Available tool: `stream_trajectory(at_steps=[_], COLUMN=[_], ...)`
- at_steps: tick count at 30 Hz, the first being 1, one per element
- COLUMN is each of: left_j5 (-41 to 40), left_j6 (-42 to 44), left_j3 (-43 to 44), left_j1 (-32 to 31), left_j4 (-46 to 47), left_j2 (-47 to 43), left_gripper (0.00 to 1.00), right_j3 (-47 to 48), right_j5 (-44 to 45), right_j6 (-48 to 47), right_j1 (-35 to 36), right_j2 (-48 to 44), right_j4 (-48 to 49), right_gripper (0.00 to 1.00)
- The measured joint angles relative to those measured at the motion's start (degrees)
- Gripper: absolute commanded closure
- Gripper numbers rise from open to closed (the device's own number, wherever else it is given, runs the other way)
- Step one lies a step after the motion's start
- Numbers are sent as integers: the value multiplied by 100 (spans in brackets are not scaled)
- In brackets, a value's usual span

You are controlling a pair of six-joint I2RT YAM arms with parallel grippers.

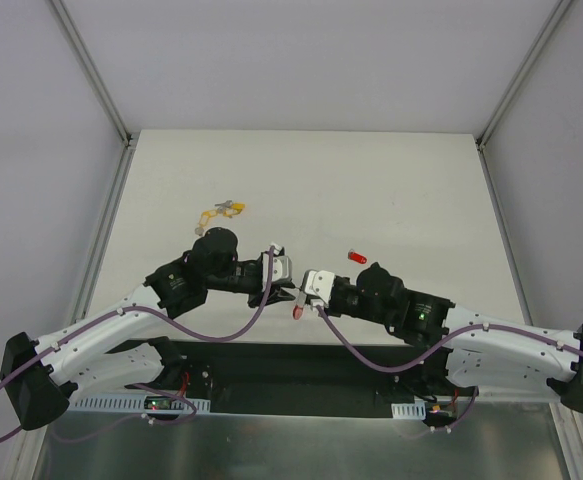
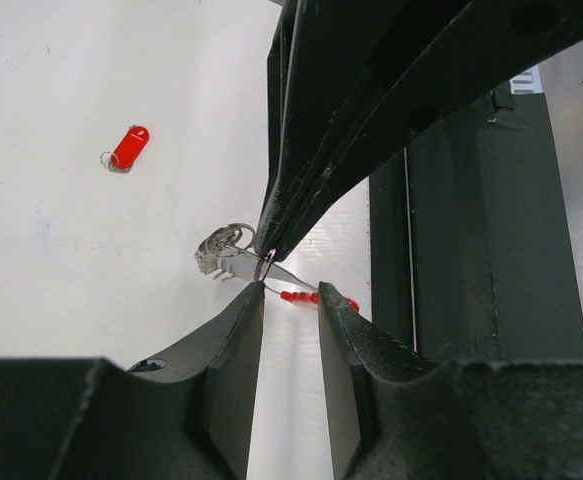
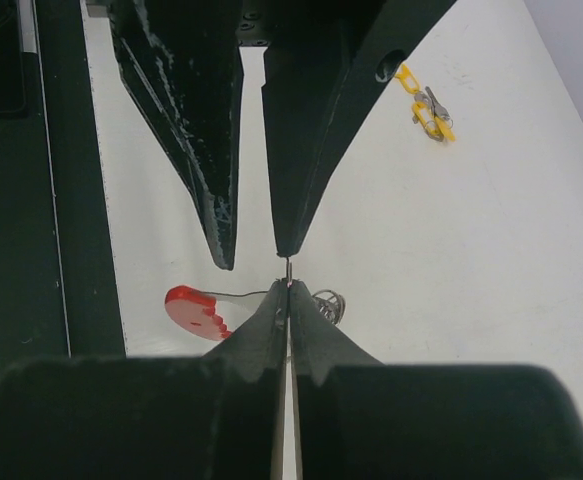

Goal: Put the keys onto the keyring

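At the upper left of the top view a yellow tag [image 1: 223, 210] with a key lies alone on the worktop [image 1: 391, 180], well apart from the arms and, I judge, left for a later turn. Lower and toward the middle, the left end effector [image 2: 291, 292] points at the right one. Its fingers are spread with a bare gap between them and hold nothing. The stance reads as a reach to take or steady the wire, with one fingertip just beside it in the right wrist view. Between the two arms, low in the middle of the frame near the worktop's near edge, is the keyring [image 1: 299, 312]. Its red crescent sits just below the fingertips, and I cannot tell whether it touches the worktop. A thin metal wire from it runs up into the right end effector [image 3: 288, 296], whose fingers are pressed together, pinching that wire. The pinch probably fixes the loop so the other arm can work on it. A small bunch of silver keys [image 3: 328, 303] sits right beside the pinch, apparently already on the wire, though the join is too small to confirm. Further right, a red tag [image 1: 356, 258] with a little ring lies loose near the right wrist, not yet threaded.
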Motion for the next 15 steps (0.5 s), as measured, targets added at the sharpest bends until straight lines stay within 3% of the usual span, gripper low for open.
stream_trajectory(at_steps=[15], left_j5=[-367], left_j6=[24], left_j3=[0], left_j1=[0], left_j4=[0], left_j2=[-42], left_gripper=[72], right_j3=[61], right_j5=[-87], right_j6=[22], right_j1=[4], right_j2=[0], right_j4=[9], right_gripper=[99])
